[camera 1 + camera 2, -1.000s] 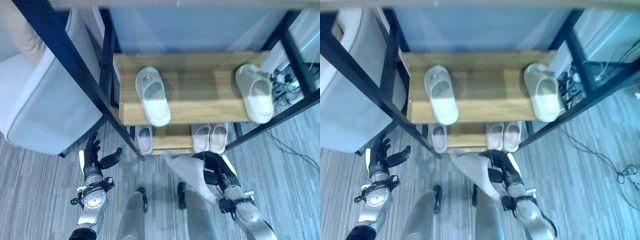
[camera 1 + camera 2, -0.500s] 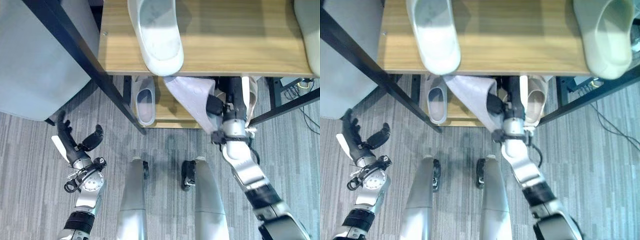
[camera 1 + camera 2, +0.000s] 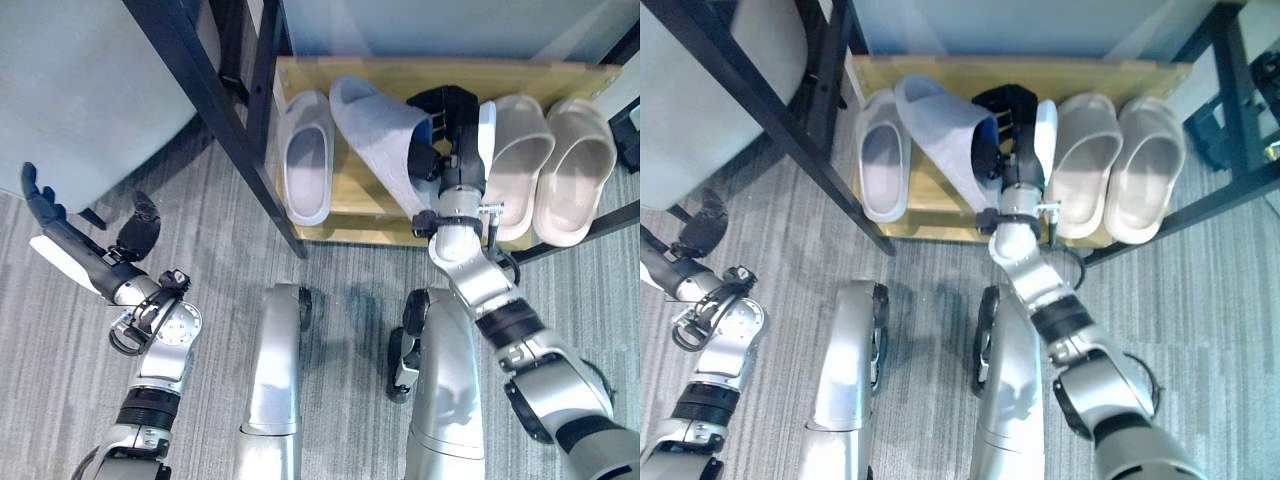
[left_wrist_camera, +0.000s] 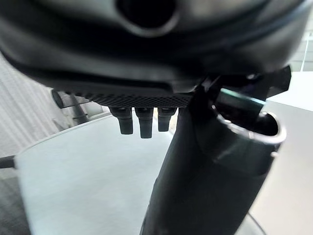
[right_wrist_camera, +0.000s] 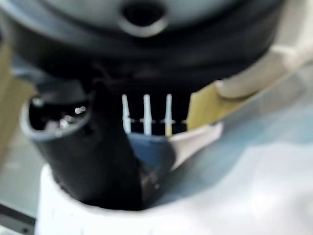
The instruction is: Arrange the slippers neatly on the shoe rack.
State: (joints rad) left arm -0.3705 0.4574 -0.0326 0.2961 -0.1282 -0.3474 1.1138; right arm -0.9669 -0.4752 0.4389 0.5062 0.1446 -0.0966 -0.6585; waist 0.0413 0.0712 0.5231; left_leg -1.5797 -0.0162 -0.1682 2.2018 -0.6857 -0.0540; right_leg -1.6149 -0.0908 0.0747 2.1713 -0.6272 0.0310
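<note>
My right hand is shut on a grey slipper, which hangs tilted over the low wooden shelf of the shoe rack. In the right wrist view the thumb presses on the slipper's pale surface. To its left a white slipper lies on that shelf. Right of the hand sits a beige pair, side by side. Whether the grey slipper touches the shelf I cannot tell. My left hand stays open low at the left, over the carpet.
A black slanted frame post runs down just left of the shelf. A pale grey armchair stands behind it at the left. Grey striped carpet lies in front of the rack.
The camera has tilted down onto the low shelf. My right hand has carried the grey slipper forward from above the floor to over that shelf, between the white slipper and the beige pair.
</note>
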